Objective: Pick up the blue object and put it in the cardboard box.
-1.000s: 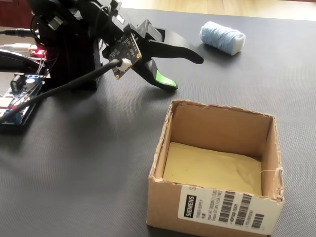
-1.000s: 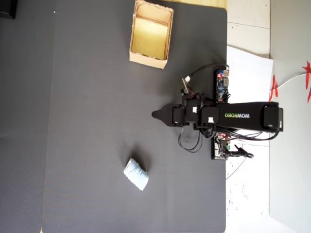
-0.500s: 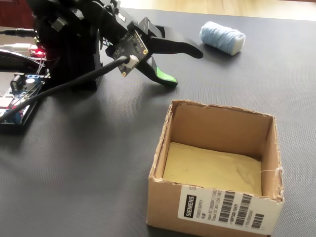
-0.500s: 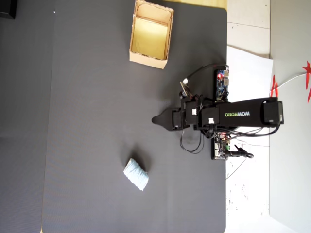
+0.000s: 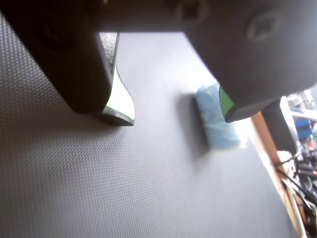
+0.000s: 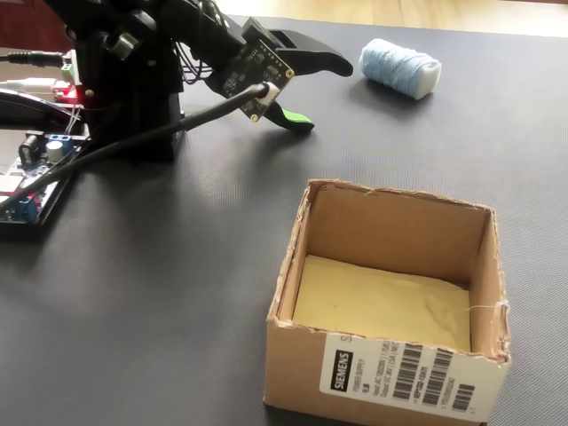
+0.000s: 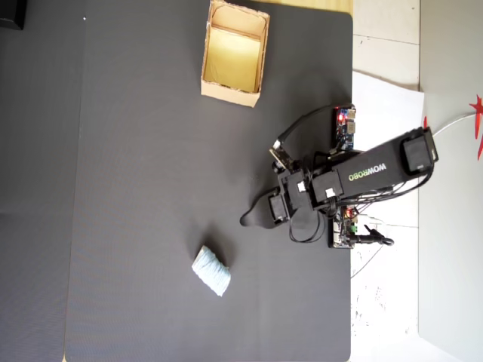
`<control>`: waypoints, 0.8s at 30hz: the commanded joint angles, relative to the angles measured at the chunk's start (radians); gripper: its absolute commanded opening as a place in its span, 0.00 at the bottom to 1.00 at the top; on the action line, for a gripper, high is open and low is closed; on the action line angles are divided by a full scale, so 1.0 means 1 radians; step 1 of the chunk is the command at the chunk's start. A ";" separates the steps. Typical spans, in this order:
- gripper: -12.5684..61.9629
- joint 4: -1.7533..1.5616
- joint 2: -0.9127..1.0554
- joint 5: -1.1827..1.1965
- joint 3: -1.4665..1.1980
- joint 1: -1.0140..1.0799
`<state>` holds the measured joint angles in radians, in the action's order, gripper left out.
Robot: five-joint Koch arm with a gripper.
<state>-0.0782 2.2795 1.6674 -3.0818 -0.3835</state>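
Note:
The blue object (image 6: 399, 68) is a pale blue ribbed roll lying on the dark mat, and it shows lower left of the arm in the overhead view (image 7: 210, 270). In the wrist view the blue object (image 5: 218, 124) lies just ahead, partly behind the right jaw. My gripper (image 5: 178, 118) is open, with nothing between its green-lined jaws. It hovers low over the mat (image 6: 324, 96), a short way from the roll and not touching it (image 7: 249, 219). The cardboard box (image 6: 302, 355) stands open-topped in front, far from the roll, with its yellowish floor bare (image 7: 230, 92).
The arm's black base (image 6: 133, 89) stands with circuit boards (image 6: 35, 169) and cables at the mat's edge. In the overhead view the mat's right edge (image 7: 352, 113) meets a white surface. Wood edging and clutter (image 5: 297, 148) show at the right of the wrist view.

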 commanded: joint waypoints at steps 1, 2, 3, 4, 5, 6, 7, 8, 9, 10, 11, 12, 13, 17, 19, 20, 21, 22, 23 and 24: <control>0.62 -0.017 0.087 -0.008 -0.035 -0.049; 0.62 -0.018 0.087 -0.014 -0.035 -0.069; 0.62 -0.021 0.087 -0.014 -0.035 -0.094; 0.62 -0.023 0.087 -0.012 -0.035 -0.115; 0.62 -0.023 0.086 -0.006 -0.035 -0.130; 0.61 -0.023 0.086 -0.003 -0.035 -0.141; 0.61 -0.023 0.087 -0.006 -0.035 -0.146; 0.61 -0.020 0.084 -0.015 -0.034 -0.153; 0.61 -0.014 0.084 -0.029 -0.032 -0.161; 0.61 -0.014 0.084 -0.041 -0.029 -0.175; 0.61 -0.014 0.084 -0.041 -0.023 -0.186; 0.61 -0.014 0.084 -0.048 -0.008 -0.199; 0.60 -0.014 0.081 -0.049 0.009 -0.199; 0.60 -0.021 0.080 -0.049 0.077 -0.233; 0.60 -0.021 0.067 -0.046 0.117 -0.247; 0.60 -0.023 0.043 -0.046 0.144 -0.252; 0.60 -0.023 0.021 -0.046 0.172 -0.250; 0.60 -0.023 -0.009 -0.046 0.212 -0.250; 0.60 -0.021 -0.083 -0.041 0.298 -0.252; 0.60 -0.017 -0.103 -0.037 0.322 -0.252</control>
<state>-0.0736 2.2028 1.6153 -2.8394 -0.6197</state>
